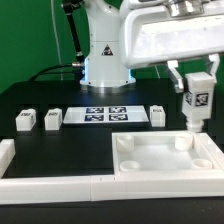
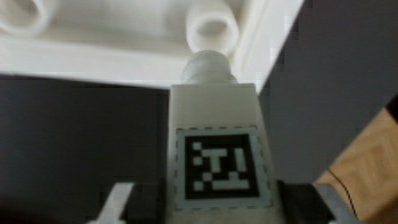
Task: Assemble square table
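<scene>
- White border rail (image 1: 50, 185) lies nearest in the exterior view. Behind it the slab (image 1: 165, 162) rests on the bench (image 1: 40, 95). The gripper (image 1: 197, 92), jaws partly closed on one upright leg block (image 1: 197, 108), hangs just above the slab's far socket (image 1: 186, 141) on the exterior view's right.
- Wrist view: the leg block (image 2: 214, 140) points its long axis straight at the socket (image 2: 210, 30). Whether its tip touches cannot be told.

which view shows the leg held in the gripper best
The wrist view: the held leg is close up, its tag large and its tip near a socket of the square tabletop. The exterior view shows it small, in the gripper above the tabletop's corner.
</scene>
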Controlling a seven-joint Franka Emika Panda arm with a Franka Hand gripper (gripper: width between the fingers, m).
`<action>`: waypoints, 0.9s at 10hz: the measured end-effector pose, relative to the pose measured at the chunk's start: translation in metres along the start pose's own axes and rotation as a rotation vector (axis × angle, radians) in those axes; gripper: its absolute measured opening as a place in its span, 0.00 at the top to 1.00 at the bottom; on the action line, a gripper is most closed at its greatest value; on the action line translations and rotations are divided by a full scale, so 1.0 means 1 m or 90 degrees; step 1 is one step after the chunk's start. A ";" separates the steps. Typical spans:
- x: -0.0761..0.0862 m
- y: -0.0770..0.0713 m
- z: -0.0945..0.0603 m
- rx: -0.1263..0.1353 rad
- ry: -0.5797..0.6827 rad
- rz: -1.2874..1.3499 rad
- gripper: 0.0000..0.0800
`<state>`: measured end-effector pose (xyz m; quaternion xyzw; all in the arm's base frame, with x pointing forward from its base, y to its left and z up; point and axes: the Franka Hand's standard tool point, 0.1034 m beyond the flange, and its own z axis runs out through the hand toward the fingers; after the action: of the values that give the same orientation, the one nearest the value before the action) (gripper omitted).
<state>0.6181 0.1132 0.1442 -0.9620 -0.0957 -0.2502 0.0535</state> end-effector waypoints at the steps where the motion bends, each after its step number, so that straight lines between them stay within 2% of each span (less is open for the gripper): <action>1: -0.005 0.002 0.000 -0.005 0.027 -0.008 0.64; 5: -0.009 0.002 0.003 -0.003 0.014 -0.007 0.64; 7: -0.011 -0.003 0.015 0.001 0.008 -0.010 0.64; 9: -0.011 -0.002 0.032 0.004 0.005 -0.005 0.64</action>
<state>0.6236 0.1184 0.1115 -0.9605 -0.1004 -0.2535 0.0558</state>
